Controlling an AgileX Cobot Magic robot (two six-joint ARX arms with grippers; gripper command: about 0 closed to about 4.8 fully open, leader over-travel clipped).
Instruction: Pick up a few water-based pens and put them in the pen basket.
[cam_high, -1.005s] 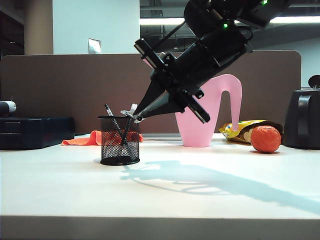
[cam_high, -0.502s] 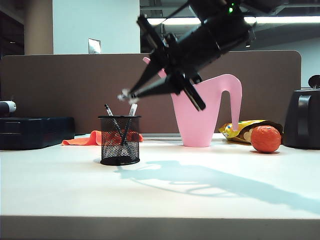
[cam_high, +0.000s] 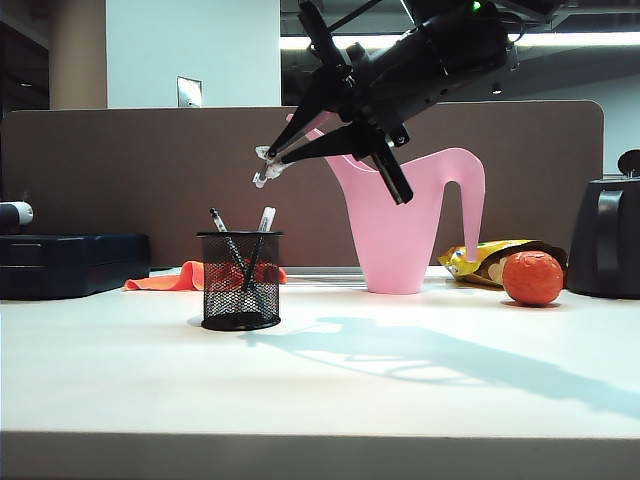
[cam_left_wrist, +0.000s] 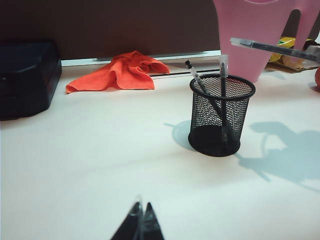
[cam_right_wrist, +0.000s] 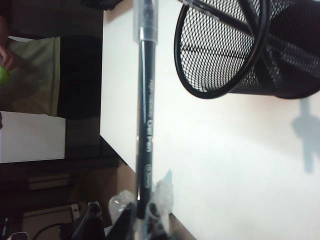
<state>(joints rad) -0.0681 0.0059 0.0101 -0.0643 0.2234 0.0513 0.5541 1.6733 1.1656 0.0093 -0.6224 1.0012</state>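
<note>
The pen basket, a black mesh cup, stands on the white table left of centre. Two water-based pens lean inside it with their tops above the rim. My right gripper hangs in the air above the basket, shut on a third pen. In the right wrist view that black pen runs out from the right gripper past the basket's rim. The left wrist view shows the held pen above and beyond the basket. My left gripper is shut and empty, in the air over the table well short of the basket.
A tall pink watering can stands behind and right of the basket. An orange ball and a yellow snack bag lie further right, beside a black appliance. An orange cloth and a black case sit at the back left.
My right gripper has risen from the basket's rim to well above it and the wrist has rolled, with the pen still in its grip. The basket and left gripper have not moved.
</note>
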